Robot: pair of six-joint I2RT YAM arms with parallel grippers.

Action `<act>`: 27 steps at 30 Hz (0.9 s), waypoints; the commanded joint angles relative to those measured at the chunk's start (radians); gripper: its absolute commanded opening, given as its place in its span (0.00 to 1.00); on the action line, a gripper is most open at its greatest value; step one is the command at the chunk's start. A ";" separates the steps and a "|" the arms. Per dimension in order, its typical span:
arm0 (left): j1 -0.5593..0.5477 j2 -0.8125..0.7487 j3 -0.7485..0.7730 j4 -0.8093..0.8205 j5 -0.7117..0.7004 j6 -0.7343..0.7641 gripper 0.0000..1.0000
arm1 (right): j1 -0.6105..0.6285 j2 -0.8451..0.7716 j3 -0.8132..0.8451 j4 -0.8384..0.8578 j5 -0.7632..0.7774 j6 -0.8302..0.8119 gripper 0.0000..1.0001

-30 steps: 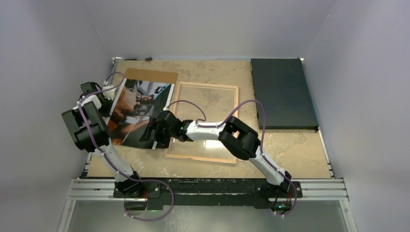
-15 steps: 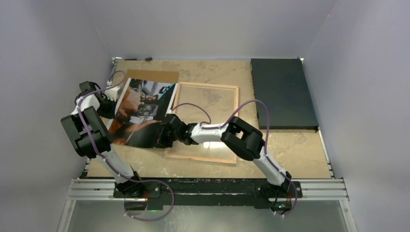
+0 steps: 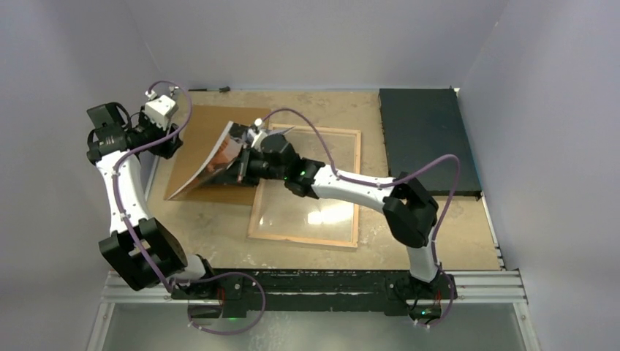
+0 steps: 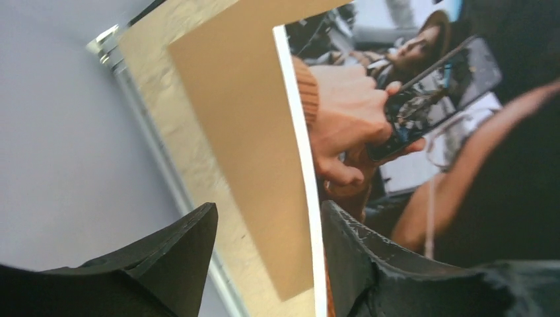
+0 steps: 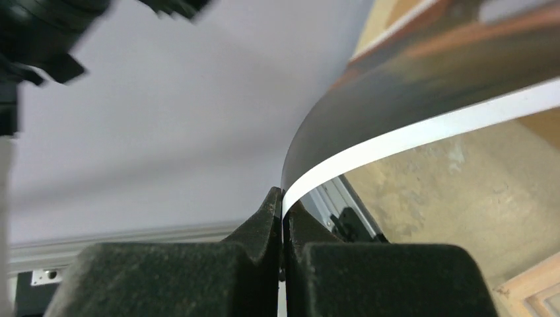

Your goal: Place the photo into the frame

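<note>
Photo (image 3: 219, 157) held up by one edge, just left of the frame (image 3: 357, 183).
The right gripper (image 5: 282, 198) is clamped on the photo's white-bordered edge. The sheet bows up over the brown board (image 3: 205, 124), with its low corner near the board's near edge. The left gripper (image 4: 269, 211) has its fingers apart, and the photo's edge is well clear of them. The frame lies flat, and a strip of table (image 3: 453, 234) separates it from the black mat (image 3: 428, 142).

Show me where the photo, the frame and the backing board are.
photo (image 4: 396, 119): left wrist view, on its printed face.
frame (image 3: 296, 216): top external view, on the clear pane.
backing board (image 3: 201, 135): top external view, on its bare brown surface.
</note>
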 commanded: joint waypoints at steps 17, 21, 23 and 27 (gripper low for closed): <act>-0.263 -0.328 -0.234 -0.139 0.108 0.477 0.94 | -0.186 -0.162 -0.032 0.000 -0.188 -0.096 0.00; -0.317 -0.346 -0.273 -0.119 0.054 0.500 0.91 | -0.186 -0.182 -0.040 0.017 -0.176 -0.079 0.00; -0.345 -0.353 -0.289 -0.093 0.030 0.478 0.89 | -0.186 -0.197 -0.046 0.024 -0.174 -0.073 0.00; -0.387 -0.357 -0.297 -0.099 -0.005 0.475 0.81 | -0.185 -0.228 -0.061 0.039 -0.163 -0.064 0.00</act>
